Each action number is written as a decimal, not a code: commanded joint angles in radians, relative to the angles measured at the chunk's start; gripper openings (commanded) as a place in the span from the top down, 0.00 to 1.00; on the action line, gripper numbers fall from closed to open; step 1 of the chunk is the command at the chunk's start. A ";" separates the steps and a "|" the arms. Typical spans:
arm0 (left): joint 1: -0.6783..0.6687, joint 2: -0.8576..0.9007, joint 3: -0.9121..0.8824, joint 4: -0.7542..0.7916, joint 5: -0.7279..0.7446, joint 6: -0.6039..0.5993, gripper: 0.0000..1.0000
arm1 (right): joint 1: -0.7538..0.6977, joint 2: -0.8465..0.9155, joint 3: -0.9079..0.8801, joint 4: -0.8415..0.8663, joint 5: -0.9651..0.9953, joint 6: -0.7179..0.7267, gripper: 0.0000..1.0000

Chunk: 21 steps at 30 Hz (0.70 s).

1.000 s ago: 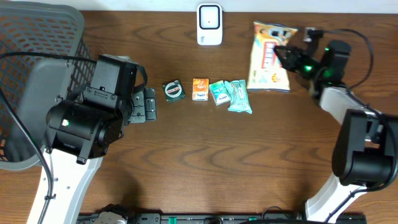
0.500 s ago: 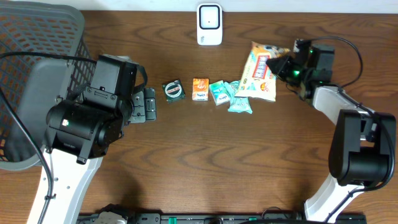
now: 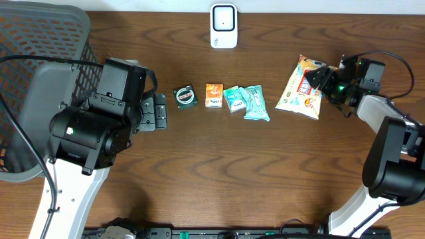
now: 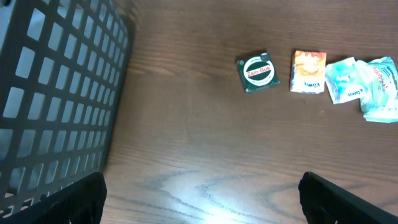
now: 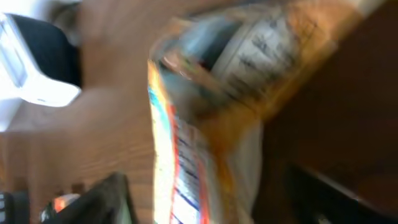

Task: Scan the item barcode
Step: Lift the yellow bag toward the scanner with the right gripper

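An orange-and-white snack bag [image 3: 301,88] lies tilted on the wood table at the right. Its near edge sits between the fingers of my right gripper [image 3: 323,81]. In the right wrist view the bag [image 5: 205,143] is blurred and stands between the two fingers, with a gap on each side; the right gripper [image 5: 214,202] is open. The white barcode scanner [image 3: 224,26] stands at the back centre. At the left, over bare wood and far from the bag, my left gripper [image 3: 161,111] hangs open and empty [image 4: 202,205].
A row of small items lies mid-table: a green tin [image 3: 185,97], an orange packet [image 3: 214,95] and teal packets [image 3: 247,101]. A dark mesh basket [image 3: 33,86] fills the left side, close to the left arm.
The right gripper swung right, away from the row of items, carrying the snack bag. Its jaws have come apart, and the bag now rests further right on the table.
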 commanded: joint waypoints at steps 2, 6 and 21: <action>0.005 0.005 0.008 -0.003 -0.017 0.009 0.02 | 0.005 0.020 0.006 -0.026 0.098 -0.056 0.12; 0.005 0.005 0.008 -0.003 -0.017 0.009 0.02 | 0.011 0.061 0.006 -0.006 0.097 -0.055 0.15; 0.005 0.005 0.008 -0.003 -0.017 0.009 0.02 | 0.070 0.185 0.006 0.205 -0.154 0.023 0.99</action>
